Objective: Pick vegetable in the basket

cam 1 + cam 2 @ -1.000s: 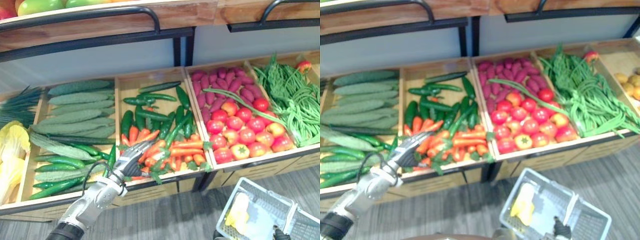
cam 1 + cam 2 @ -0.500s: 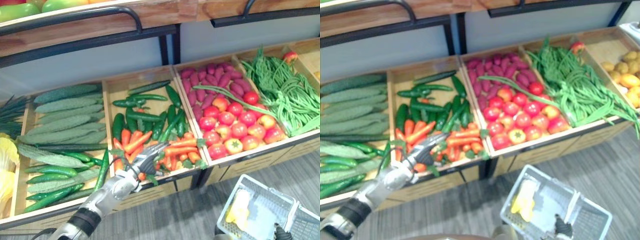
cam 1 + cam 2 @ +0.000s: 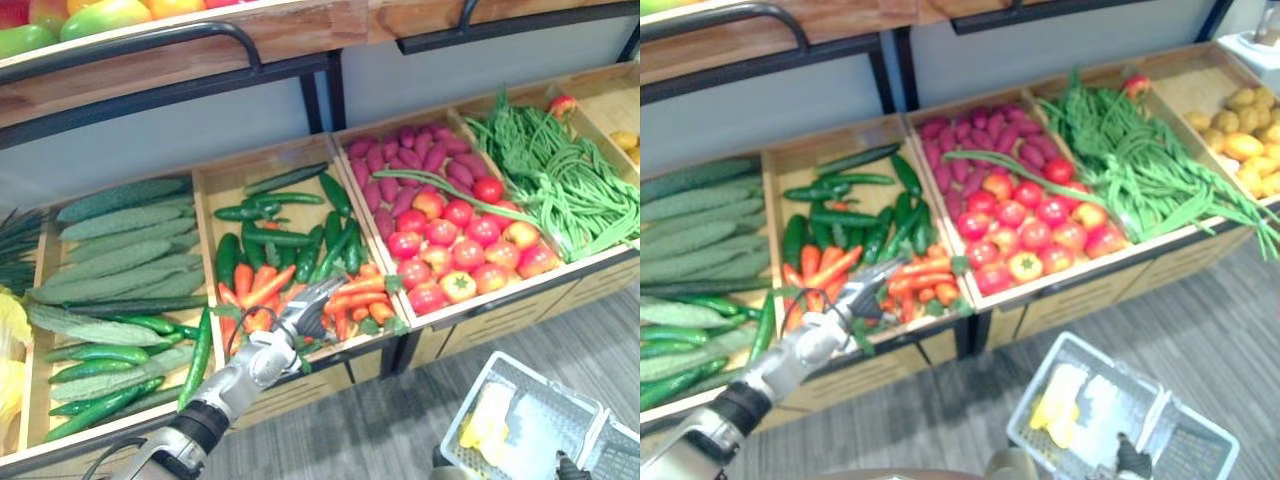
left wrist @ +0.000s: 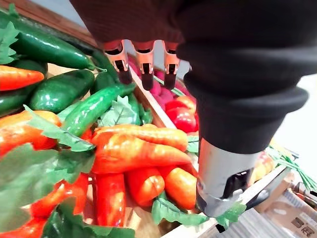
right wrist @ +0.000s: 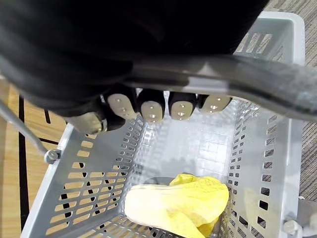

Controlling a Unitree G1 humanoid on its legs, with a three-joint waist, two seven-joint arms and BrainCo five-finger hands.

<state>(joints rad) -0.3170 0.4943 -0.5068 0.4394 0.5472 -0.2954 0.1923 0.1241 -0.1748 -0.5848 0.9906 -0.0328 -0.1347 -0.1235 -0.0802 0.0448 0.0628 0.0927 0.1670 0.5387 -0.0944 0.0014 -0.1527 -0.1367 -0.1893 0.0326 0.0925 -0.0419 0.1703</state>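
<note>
Carrots [image 3: 355,295]: heaped at the 6 o'clock end of the middle crate [image 3: 225,190], dark green peppers [image 3: 270,237] at their 12 o'clock.

Left hand [image 3: 305,312]: hovers just above the heap, fingers [image 4: 143,64] straight and spread, holding nothing.

Judgement: lower onto one top carrot clear of leaves and curl round its middle.

Basket [image 3: 548,382]: 4 o'clock of the crate, holding a yellow leafy vegetable [image 5: 178,203]. Right hand [image 5: 148,106] is curled round its handle [image 5: 247,79].

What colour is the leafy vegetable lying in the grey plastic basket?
Pale yellow; the leafy vegetable shows best in the right wrist view.
</note>
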